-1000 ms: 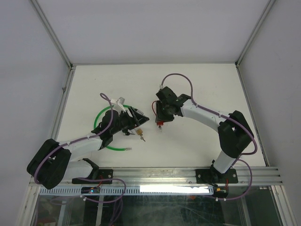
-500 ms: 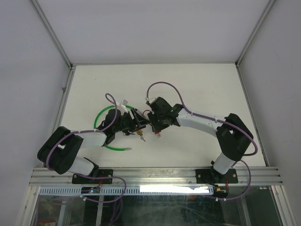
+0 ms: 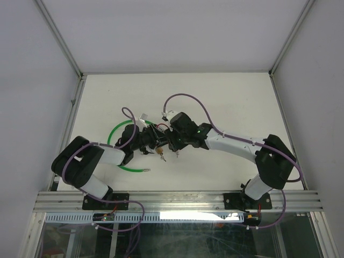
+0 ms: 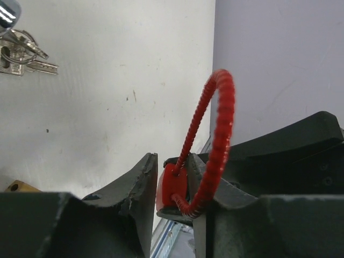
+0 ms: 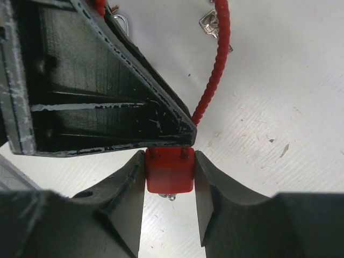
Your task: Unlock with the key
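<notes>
Right gripper (image 5: 169,161) first: its fingers are clamped on the flat sides of the red lock (image 5: 169,174), one pad pressed on each side, with the small body squarely between the tips. That's a firm grip.

Now the left gripper (image 4: 172,180). Its fingers stand only narrowly apart, and the lock body sits in the gap, close against the right-hand one. Are they actually pinching? The pictures don't settle it. From the right wrist, one broad left finger (image 5: 97,80) lies across the top of the lock, touching where the loop enters the body.

The red cable loop (image 4: 217,123) arches up and away from the body, free of both grippers.

The keys (image 4: 21,51) are a small bunch on a ring, hanging from the underside of the red lock, carried with it by the right gripper. From above they sit just on the near side of the two meeting grippers.

Around them, a brass-coloured corner (image 4: 19,187) peeks in beside the left finger, and a green cable (image 3: 130,169) curls under the left arm. The two grippers crowd each other nose to nose mid-table.
</notes>
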Robot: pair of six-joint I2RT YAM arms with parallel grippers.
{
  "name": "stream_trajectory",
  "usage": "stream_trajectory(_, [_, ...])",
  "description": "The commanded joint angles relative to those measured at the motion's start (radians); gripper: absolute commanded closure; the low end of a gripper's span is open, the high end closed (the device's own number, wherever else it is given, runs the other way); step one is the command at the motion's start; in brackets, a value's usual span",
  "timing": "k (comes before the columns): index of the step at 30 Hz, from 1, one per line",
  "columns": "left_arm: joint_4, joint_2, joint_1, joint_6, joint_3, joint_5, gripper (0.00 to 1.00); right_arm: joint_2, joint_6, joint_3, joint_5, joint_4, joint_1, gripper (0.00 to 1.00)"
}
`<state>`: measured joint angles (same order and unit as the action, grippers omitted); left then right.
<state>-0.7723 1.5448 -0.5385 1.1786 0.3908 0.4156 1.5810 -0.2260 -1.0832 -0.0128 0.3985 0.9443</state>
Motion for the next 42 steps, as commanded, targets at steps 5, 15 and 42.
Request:
stream_trajectory(5, [-0.235,0.03,0.003,0.105,-0.022,0.048,0.97,-0.085,0.0,0.021,-0.008,-0.16,0.013,0.81])
stream_trajectory(15, [-0.389,0.045,0.006,0.203,-0.082,0.012,1.0,-0.232,-0.031,0.134,-0.03,-0.235,0.011,0.4])
stream_trajectory(42, [-0.419,0.038,0.008,0.246,-0.096,-0.015,1.0,-0.197,-0.014,0.237,0.037,-0.324,0.023,0.45])
